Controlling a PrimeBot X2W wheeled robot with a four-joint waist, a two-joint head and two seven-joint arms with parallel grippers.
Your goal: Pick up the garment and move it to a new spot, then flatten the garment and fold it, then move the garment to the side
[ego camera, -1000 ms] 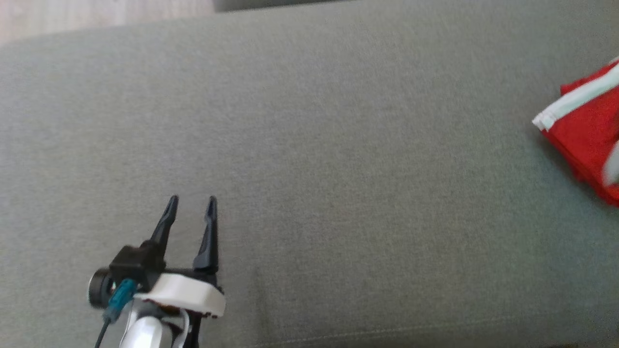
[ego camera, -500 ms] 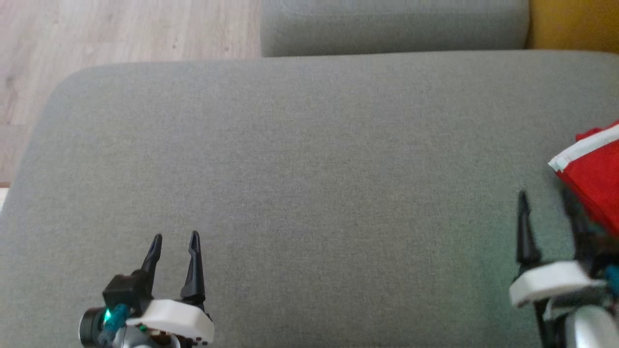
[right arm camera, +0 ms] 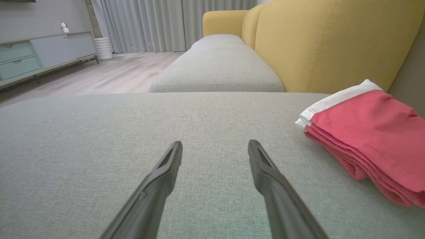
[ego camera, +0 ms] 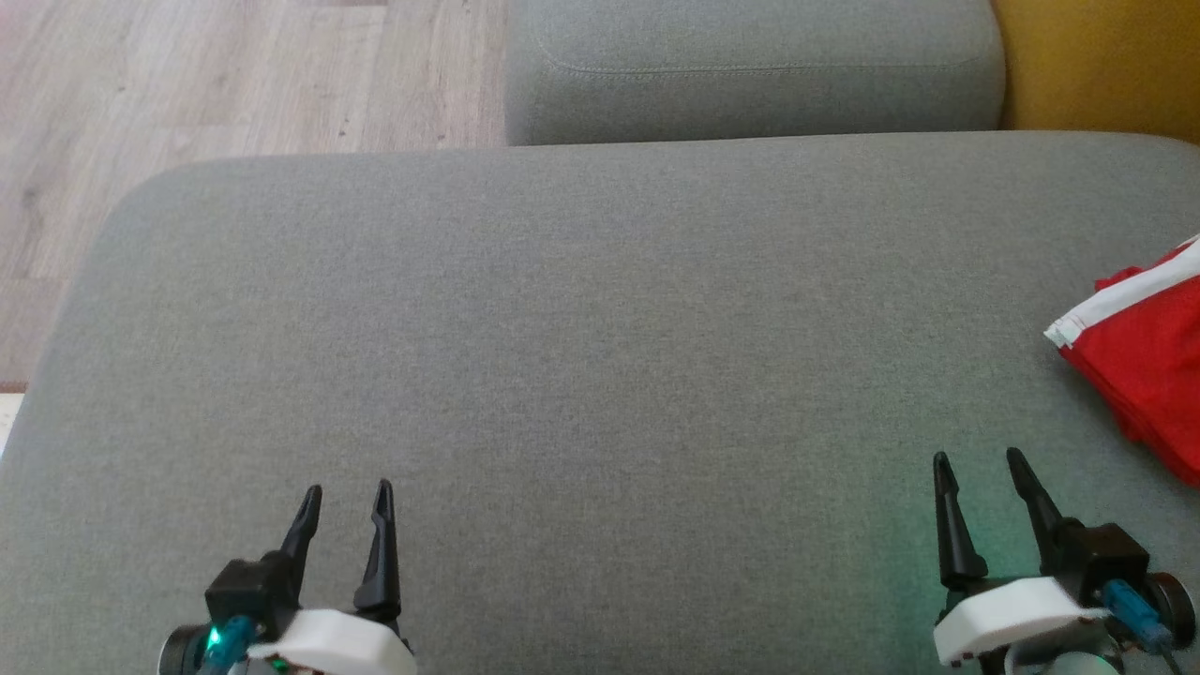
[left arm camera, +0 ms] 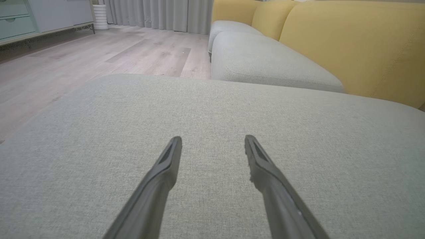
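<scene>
The garment (ego camera: 1146, 356) is red with a white band, folded into a thick stack at the right edge of the grey cushion (ego camera: 600, 319); in the right wrist view the garment (right arm camera: 372, 132) lies to the right of the fingers. My right gripper (ego camera: 979, 461) hovers open at the lower right, a short way in front and left of the garment, not touching it. My left gripper (ego camera: 348, 490) stands open at the lower left with nothing between its fingers. Both wrist views show the right gripper (right arm camera: 215, 143) and left gripper (left arm camera: 213, 137) empty above bare cushion.
A second grey cushion (ego camera: 750, 70) adjoins at the back, with a yellow sofa back (ego camera: 1097, 66) behind it at the right. Wooden floor (ego camera: 187, 84) lies beyond the cushion's left and far edges. A cabinet (right arm camera: 40, 53) and curtains (right arm camera: 146, 23) stand far off.
The head camera has tilted and shifted, bringing the floor and back cushion into view. My right gripper has drawn back from the garment to the lower right, with nothing in it.
</scene>
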